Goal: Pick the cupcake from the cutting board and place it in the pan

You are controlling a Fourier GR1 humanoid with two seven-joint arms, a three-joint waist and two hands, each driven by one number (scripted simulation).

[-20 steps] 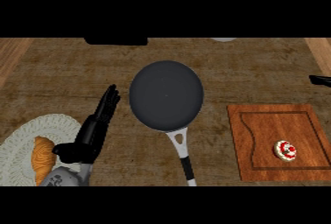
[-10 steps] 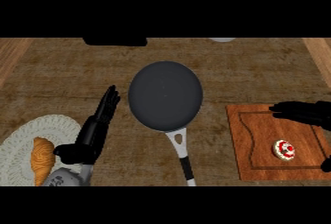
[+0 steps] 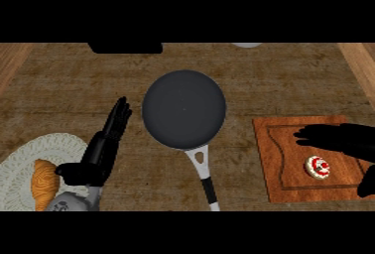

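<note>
A small cupcake (image 3: 318, 167) with white frosting and red topping sits on the wooden cutting board (image 3: 282, 161) at the right. My right hand (image 3: 341, 140) hovers over the board just above the cupcake, fingers spread and pointing left, with nothing in it. The dark round pan (image 3: 183, 109) lies in the middle of the counter, its white and black handle (image 3: 205, 178) pointing toward me. My left hand (image 3: 102, 149) rests open at the lower left, fingers straight and pointing up, left of the pan.
A white plate (image 3: 22, 166) with a croissant (image 3: 44, 182) sits at the lower left beside my left forearm. A dark object (image 3: 126, 47) and a pale rim (image 3: 247, 45) lie at the counter's far edge.
My right hand has come in from the right edge and moved left and lower over the cutting board, closer to the cupcake. The left hand, pan and cupcake stay put.
</note>
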